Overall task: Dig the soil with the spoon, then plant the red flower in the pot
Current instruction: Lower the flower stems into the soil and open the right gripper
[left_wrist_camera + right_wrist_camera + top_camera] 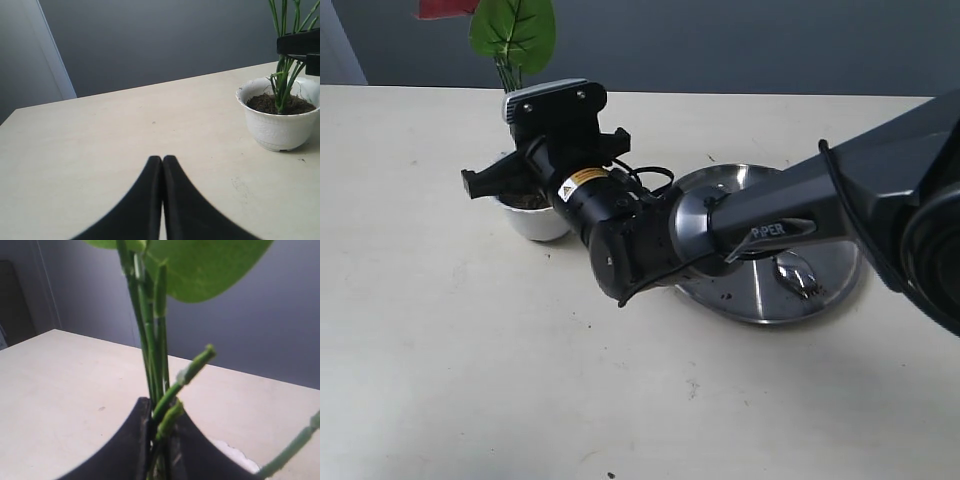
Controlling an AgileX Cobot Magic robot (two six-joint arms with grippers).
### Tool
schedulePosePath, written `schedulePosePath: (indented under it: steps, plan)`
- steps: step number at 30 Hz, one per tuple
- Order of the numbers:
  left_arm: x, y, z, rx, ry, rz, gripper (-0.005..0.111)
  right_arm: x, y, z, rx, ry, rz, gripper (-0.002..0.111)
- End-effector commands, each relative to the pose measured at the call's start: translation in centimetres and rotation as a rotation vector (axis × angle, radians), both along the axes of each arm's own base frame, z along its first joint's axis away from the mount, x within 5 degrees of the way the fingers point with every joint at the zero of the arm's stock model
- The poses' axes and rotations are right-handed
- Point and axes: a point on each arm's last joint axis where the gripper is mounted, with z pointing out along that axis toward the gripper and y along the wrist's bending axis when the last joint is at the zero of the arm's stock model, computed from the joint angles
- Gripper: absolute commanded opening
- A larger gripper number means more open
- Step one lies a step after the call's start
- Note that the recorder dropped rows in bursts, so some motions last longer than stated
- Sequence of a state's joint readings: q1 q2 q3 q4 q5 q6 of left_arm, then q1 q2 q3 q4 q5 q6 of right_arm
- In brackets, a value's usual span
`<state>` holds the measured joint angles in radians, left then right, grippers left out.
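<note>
The red flower (445, 8) stands upright in the white pot (538, 222), its green leaf (515, 28) above and its stems (150, 340) running down into the dark soil (280, 104). My right gripper (161, 407) is shut on the stems just above the pot rim (235, 452); in the exterior view it (535, 165) reaches across from the right. The left wrist view shows the pot (279, 127) off to one side and my left gripper (162, 159) shut on nothing, well above bare table. The spoon (798, 275) lies on the steel plate (740, 300).
The round steel plate sits right of the pot, partly under my right arm, with a few soil crumbs on it. A grey wall runs behind the table's far edge. The left arm does not show in the exterior view.
</note>
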<state>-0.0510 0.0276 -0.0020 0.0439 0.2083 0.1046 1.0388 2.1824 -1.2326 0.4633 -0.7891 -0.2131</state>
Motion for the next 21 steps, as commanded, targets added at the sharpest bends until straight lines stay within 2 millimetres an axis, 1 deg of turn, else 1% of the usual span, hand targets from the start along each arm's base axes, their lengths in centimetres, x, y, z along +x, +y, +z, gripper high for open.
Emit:
schedulePosePath:
  steps: [1, 8, 16, 21]
  plan:
    - [0.0, 0.0, 0.0, -0.008, -0.01, -0.002, 0.0, -0.3, -0.2, -3.4, -0.111, 0.14, 0.019, -0.001]
    - [0.0, 0.0, 0.0, -0.008, -0.01, -0.002, 0.0, -0.3, -0.5, -4.3, -0.109, 0.216, -0.024, -0.001]
    - [0.0, 0.0, 0.0, -0.008, -0.01, -0.002, 0.0, -0.4, -0.5, -4.5, -0.128, 0.235, -0.011, -0.001]
    - [0.0, 0.0, 0.0, -0.008, -0.01, -0.002, 0.0, -0.7, -0.3, -4.7, -0.17, 0.227, 0.03, -0.001]
